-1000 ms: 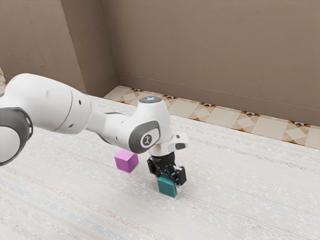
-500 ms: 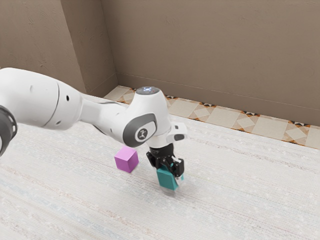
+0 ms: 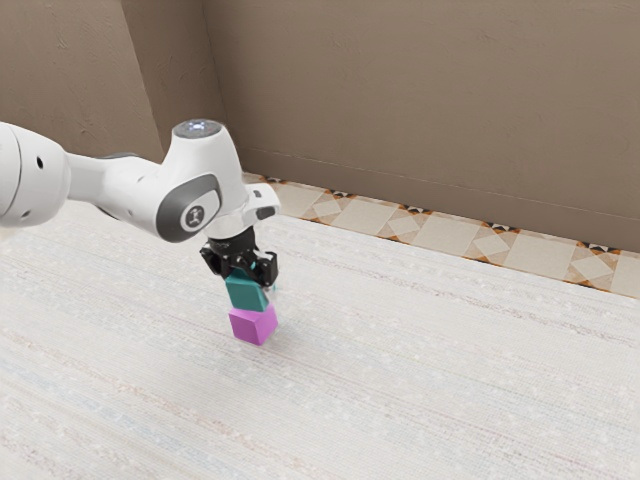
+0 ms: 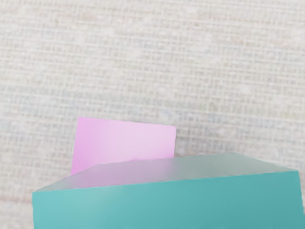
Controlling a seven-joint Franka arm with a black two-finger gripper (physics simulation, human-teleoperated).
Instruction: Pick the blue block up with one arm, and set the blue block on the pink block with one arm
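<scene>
In the wrist view, the blue block [image 4: 167, 195] sits closest under the hand, a smooth, flat-faced teal cube. Beyond its top edge shows part of the pink block [image 4: 124, 140]'s plain top face, and past that the table [image 4: 190, 57], pale with a fine woven grain.

The exterior view adds the vertical stacking: the pink block [image 3: 252, 325] stands on the table [image 3: 420, 400] and the blue block [image 3: 246, 293] hangs right over it, slightly turned. Whether the two touch cannot be told. The black gripper [image 3: 245, 279] clamps the blue block's upper part from two sides, pointing straight down. The white arm [image 3: 120, 190] reaches in from the exterior view's left, bent at its grey-capped joint. Behind lie patterned floor tiles [image 3: 450, 232] and a brown wall [image 3: 420, 90].
</scene>
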